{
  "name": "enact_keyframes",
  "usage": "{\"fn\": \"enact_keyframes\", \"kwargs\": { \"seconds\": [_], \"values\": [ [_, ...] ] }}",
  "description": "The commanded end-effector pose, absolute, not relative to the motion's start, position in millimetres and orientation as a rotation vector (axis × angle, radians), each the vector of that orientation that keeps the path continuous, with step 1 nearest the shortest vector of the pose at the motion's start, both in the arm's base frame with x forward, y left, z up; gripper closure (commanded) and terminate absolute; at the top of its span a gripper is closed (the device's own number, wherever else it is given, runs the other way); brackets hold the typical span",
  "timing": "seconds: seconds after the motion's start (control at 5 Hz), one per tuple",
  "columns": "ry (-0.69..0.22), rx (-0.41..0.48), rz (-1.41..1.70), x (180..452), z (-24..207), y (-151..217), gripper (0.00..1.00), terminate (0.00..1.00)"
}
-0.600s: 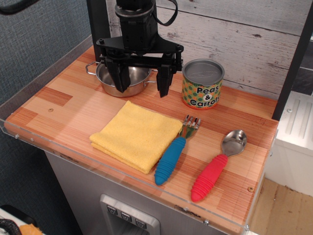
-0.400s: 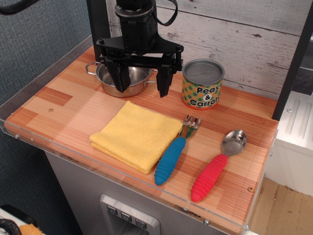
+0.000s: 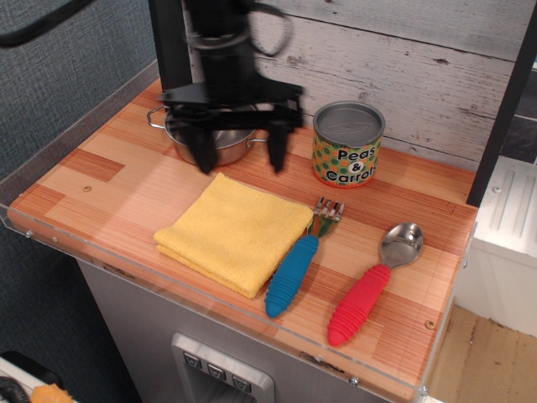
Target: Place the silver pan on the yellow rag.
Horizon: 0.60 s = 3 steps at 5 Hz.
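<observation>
So the gripper (image 3: 238,155) hung blurred at the back left with its fingers spread wide and empty, straddling the near side of the pan (image 3: 211,137), probably lining up a rim grab. Pan was shiny steel with wire loop handles, sitting behind the rag (image 3: 233,231). Can (image 3: 347,143) stood just right of it.

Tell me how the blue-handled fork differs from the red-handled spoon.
The fork has a blue ribbed handle; the spoon has a red one. The fork's head ends in tines, which lie at the edge of the yellow rag, while the spoon's head is a smooth round bowl lying on bare wood, touching nothing else. The fork sits nearer the rag, the spoon farther toward the right in the picture. Both have shiny metal heads and lie flat at a similar slant.
</observation>
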<state>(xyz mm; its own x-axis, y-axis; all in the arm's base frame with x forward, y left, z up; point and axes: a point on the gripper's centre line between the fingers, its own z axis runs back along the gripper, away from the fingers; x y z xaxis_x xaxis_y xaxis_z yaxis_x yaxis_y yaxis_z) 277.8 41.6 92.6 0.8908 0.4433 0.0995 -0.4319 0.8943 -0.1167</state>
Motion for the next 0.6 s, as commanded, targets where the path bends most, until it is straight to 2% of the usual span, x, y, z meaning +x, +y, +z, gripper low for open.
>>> {"fn": "enact_keyframes", "kwargs": {
  "seconds": [0.0,0.4],
  "values": [
    [-0.234,-0.064,0.879,289.3,99.4,92.3,0.0,0.0],
    [-0.23,-0.005,1.132,305.5,92.5,140.6,0.0,0.0]
  ]
}}
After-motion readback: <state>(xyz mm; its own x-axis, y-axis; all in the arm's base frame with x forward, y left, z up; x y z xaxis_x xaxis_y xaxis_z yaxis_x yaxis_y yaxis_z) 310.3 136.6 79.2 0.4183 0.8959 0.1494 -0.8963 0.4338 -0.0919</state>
